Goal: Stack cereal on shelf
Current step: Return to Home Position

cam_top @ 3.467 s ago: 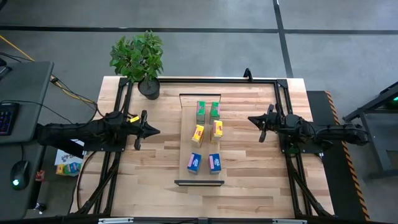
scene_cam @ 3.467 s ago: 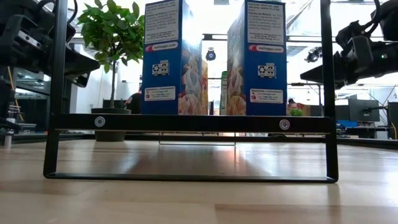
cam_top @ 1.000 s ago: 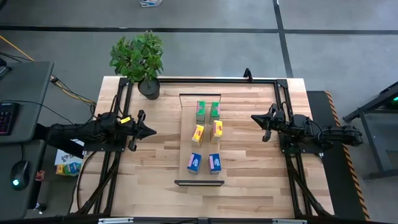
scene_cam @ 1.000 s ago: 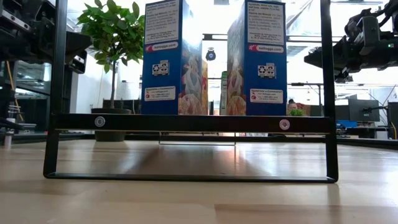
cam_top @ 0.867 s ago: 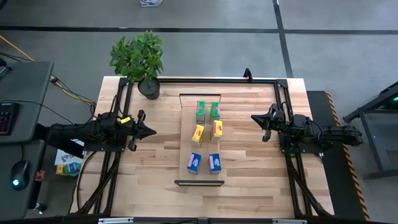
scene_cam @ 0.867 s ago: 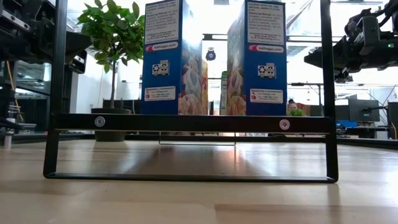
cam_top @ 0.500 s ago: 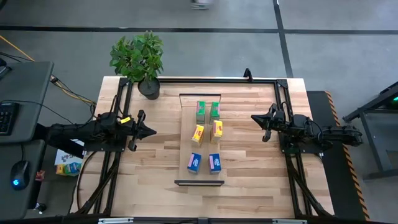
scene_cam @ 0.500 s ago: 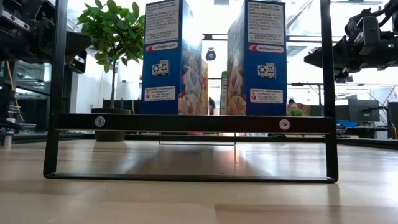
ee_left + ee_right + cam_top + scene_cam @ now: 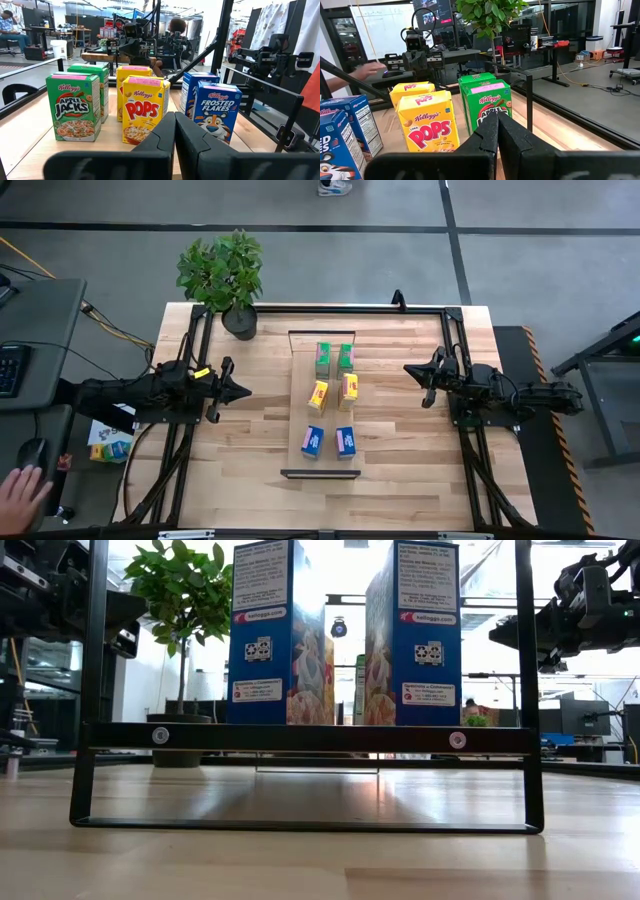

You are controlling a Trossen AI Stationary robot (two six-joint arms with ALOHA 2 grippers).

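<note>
Since a few seconds ago both arms have risen a little, and a person point(image 9: 18, 492) now reaches in at the desk beside the surface. The left hand point(image 9: 243, 390) hangs over the left side of the surface point(image 9: 260, 450), well apart from the boxes, holding nothing. Its own camera shows the left hand point(image 9: 174, 121) with its two dark fingers pressed together. The right hand point(image 9: 410, 370) hangs over the right side, also well apart from the boxes and holding nothing. Its own camera shows the right hand point(image 9: 497, 122) narrowed to the same closed line. Between the two hands lies the shelf point(image 9: 332, 418), a long narrow light plank running from the near edge toward the far edge. All six cereal boxes stand upright on it in three pairs. The two green boxes point(image 9: 323, 358) stand side by side at the far end. The two yellow boxes point(image 9: 349, 388) stand in the middle, the one on the left arm's side turned slightly and set a little nearer. The two blue boxes point(image 9: 312, 441) stand at the near end. From table height, the blue boxes point(image 9: 280, 635) rise above the shelf's black end bracket point(image 9: 305, 737). A potted plant point(image 9: 222, 275) stands at the far left corner.
</note>
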